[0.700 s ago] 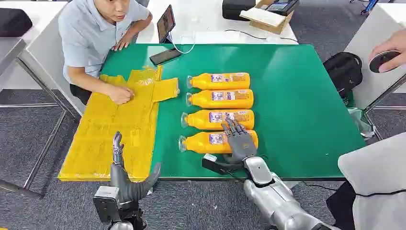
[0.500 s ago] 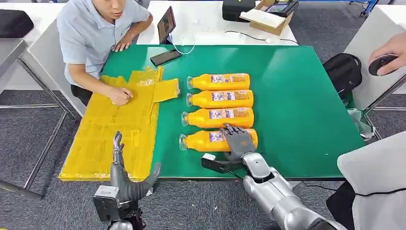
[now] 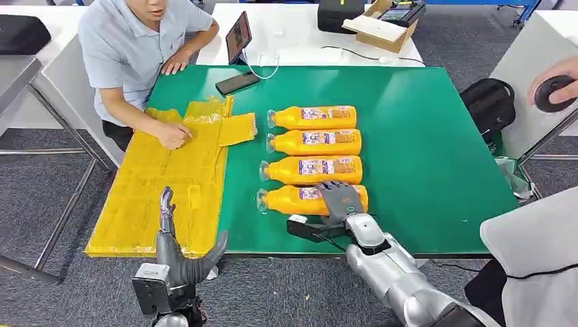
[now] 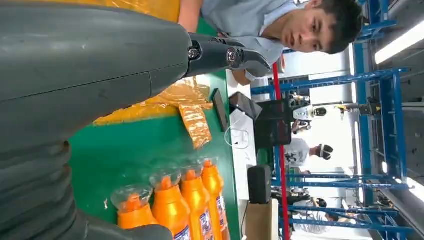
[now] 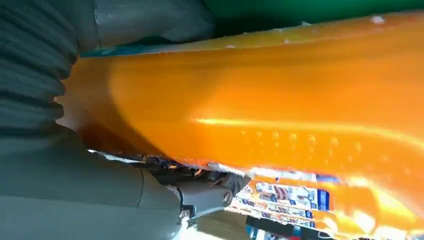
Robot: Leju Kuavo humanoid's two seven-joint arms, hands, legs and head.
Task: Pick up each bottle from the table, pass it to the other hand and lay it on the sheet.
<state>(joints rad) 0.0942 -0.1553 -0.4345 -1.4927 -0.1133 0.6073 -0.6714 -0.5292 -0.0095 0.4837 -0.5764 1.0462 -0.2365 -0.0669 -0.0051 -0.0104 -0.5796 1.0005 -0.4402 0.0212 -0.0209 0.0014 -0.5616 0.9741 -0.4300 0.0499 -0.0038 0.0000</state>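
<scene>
Head view is showing my right hand (image 3: pixel 341 200) curling down over the nearest bottle (image 3: pixel 310 199), the first of four lying in a row on the green counter (image 3: pixel 422 157). My fingers are wrapping the fat end of it, and my right wrist camera is pressed close against its orange side (image 5: pixel 280 100), but the bottle is lying flat on the counter and I cannot tell whether my grip is fully clamped yet. My left hand (image 3: pixel 178 253) is waiting off the near edge of the counter with fingers apart, holding nothing.

I am judging the task as barely begun: all four bottles are lying on the counter with caps pointing toward the yellow sheet (image 3: pixel 163 191), and nothing is lying on the sheet except a person's hand (image 3: pixel 172 134) pressing its far part. Lifting, handing over and laying down are all left to do, four times over.

Beyond the nearest bottle, the second bottle (image 3: pixel 312 169) is lying just beside it, so my fingers are working in a tight gap. Farther still are the third bottle (image 3: pixel 315 142) and the fourth bottle (image 3: pixel 312 116), then a phone (image 3: pixel 236 82) on the counter and a propped tablet (image 3: pixel 237 35) past its far edge.
</scene>
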